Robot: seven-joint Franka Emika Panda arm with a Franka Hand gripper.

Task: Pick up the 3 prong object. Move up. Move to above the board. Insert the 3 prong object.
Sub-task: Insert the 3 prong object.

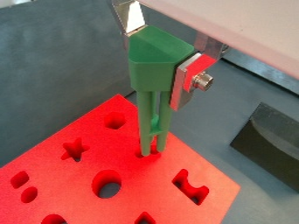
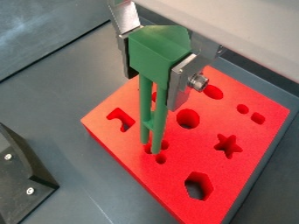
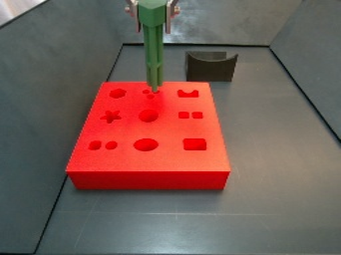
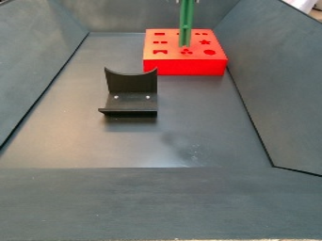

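Note:
The 3 prong object [image 1: 158,70] [image 2: 156,61] is a tall green peg with a blocky head, held upright. My gripper [image 1: 156,66] [image 2: 155,63] is shut on its head, silver fingers [image 2: 184,72] pressing both sides. The prong tips are close to the small dot holes in the red board [image 1: 70,188] [image 2: 251,188]; in both wrist views they look still just above them. In one side view the 3 prong object [image 3: 154,50] [image 4: 186,24] stands over the far middle of the board [image 3: 167,159] [image 4: 208,64], in the other over the near middle, and my gripper [image 3: 154,8] shows at the frame's edge in a side view.
A dark grey U-shaped block [image 3: 209,66] [image 4: 127,92] sits on the grey floor apart from the board, also showing in wrist views [image 1: 274,140] [image 2: 17,171]. Sloped bin walls [image 4: 44,66] surround the floor. Other cutouts, star [image 2: 226,145] and circles, lie around the peg.

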